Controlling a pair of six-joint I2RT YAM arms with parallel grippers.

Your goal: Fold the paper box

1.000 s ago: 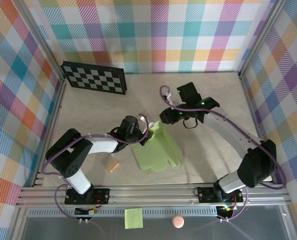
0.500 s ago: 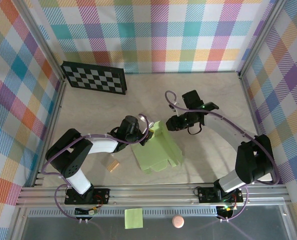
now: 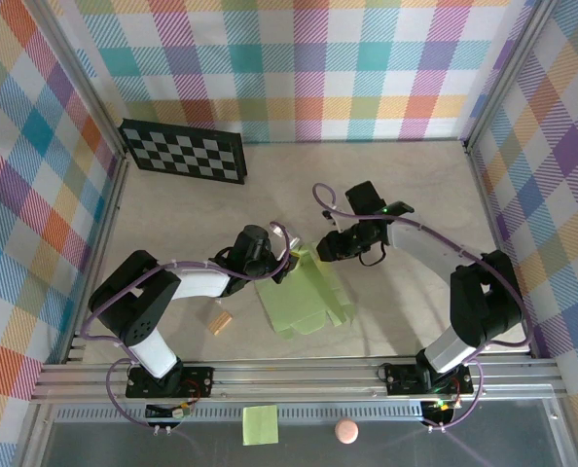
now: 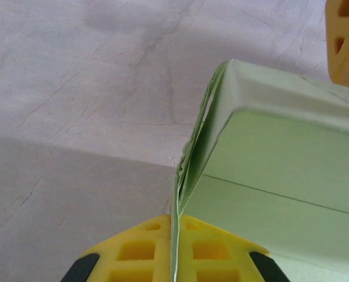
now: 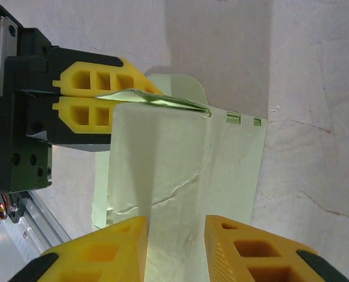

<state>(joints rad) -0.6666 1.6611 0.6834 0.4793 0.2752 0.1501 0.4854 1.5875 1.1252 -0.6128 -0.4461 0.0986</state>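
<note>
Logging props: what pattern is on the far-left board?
The board is black-and-white checkered, clearest in the top external view.

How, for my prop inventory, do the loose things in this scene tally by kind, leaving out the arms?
paper box: 1
checkerboard: 1
tan block: 1
sticky note: 1
pink round thing: 1
Total: 5
</note>
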